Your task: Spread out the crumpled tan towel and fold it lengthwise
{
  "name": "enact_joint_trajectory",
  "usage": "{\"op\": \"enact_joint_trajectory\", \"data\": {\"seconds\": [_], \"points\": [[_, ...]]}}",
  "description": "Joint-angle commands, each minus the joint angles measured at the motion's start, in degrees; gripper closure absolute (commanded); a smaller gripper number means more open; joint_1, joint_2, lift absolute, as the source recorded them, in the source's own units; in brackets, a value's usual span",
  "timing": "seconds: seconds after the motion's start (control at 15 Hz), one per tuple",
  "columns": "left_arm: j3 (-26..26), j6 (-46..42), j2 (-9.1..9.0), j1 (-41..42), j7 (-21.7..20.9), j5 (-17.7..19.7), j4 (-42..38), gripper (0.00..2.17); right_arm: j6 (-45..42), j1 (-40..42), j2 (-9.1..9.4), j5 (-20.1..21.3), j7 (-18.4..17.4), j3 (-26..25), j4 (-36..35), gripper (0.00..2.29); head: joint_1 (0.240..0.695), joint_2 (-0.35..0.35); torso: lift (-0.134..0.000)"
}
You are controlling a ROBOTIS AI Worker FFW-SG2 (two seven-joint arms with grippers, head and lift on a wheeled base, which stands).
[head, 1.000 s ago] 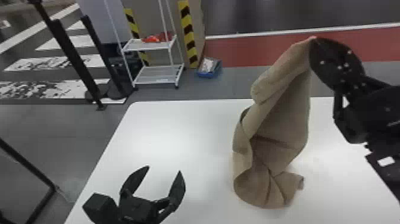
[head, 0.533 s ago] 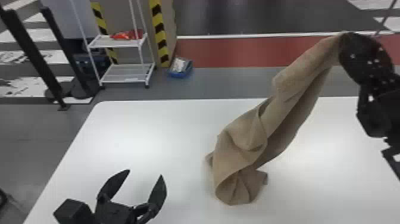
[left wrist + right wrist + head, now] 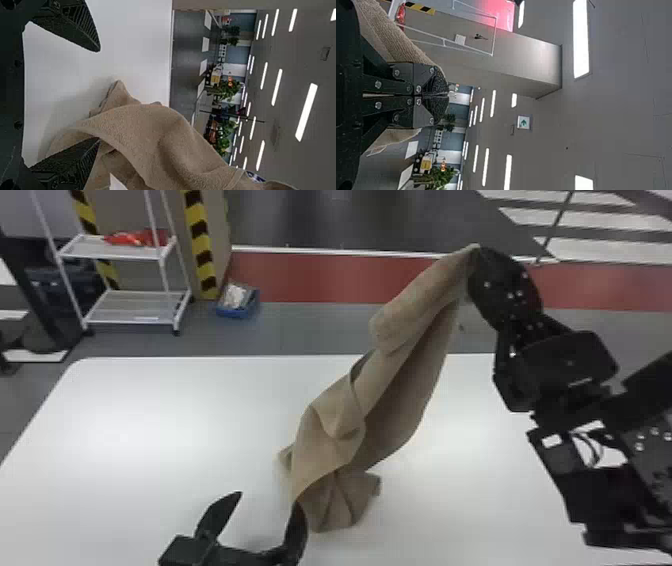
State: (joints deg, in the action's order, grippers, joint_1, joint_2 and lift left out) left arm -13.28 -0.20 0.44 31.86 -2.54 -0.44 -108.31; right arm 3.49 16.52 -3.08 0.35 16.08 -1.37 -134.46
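**Crumpled tan cloth towel [image 3: 340, 440] slants up from white tabletop [image 3: 150, 430] to black right gripper [image 3: 475, 251]**

The right gripper's two flat jaws are together, clamped on the towel's upper end, high above the tabletop on the robot's right. From there the towel runs down toward the robot's left in a long, twisted drape, its lower end bunched in folds on the tabletop near the middle.

The black left gripper [image 3: 269, 499] is low at the near side, its jaws wide apart with white surface showing between them. Its right-hand jaw is at the towel's lower left edge, the tip just by a fold; whether they touch cannot be told. The other jaw stands well apart from the cloth. In the left wrist view, a raised fold arches beside the nearer jaw.
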Motion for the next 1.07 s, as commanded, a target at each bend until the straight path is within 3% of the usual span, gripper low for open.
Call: {"op": "enact_joint_trajectory", "data": {"seconds": [0.0,0.2,0.4,0.47,0.6,0.73,1.0], "points": [[-5.35,-0.01,-0.59,-2.15,3.33,-2.55,3.02,0.09,0.69,0.00,0.00,-0.18,0.00,0.14,-0.54,1.54,0.695,-0.105,-0.124],[-6.41,0.69,-0.59,-3.64,4.30,-2.90,4.52,0.20,1.05,0.00,-0.17,-0.18,0.00,0.23,-0.80,1.54,0.695,-0.163,-0.124],[-6.32,4.91,-0.59,-5.31,6.85,-2.81,6.19,0.33,1.22,0.18,-0.35,-0.71,0.09,-0.39,-1.07,1.54,0.695,-0.175,-0.124],[-5.79,8.42,-0.59,-5.49,6.94,-2.55,5.83,0.73,1.57,0.09,-0.35,-1.15,0.09,-0.56,-1.42,1.54,0.695,-0.173,-0.124],[-4.47,12.82,-0.59,-5.14,7.55,-1.85,4.96,1.76,2.10,0.27,-0.44,-2.38,0.09,-2.06,-1.86,1.54,0.695,-0.171,-0.124],[-2.19,13.17,-0.59,-3.29,7.82,-1.23,0.39,1.86,2.10,0.44,-1.23,-2.73,0.09,-3.46,-1.95,1.54,0.695,-0.164,-0.124],[5.20,14.40,0.17,3.83,5.62,2.28,-17.81,1.86,2.63,0.53,-2.63,-4.22,0.09,-6.89,-1.86,1.54,0.695,-0.134,-0.124]]}}
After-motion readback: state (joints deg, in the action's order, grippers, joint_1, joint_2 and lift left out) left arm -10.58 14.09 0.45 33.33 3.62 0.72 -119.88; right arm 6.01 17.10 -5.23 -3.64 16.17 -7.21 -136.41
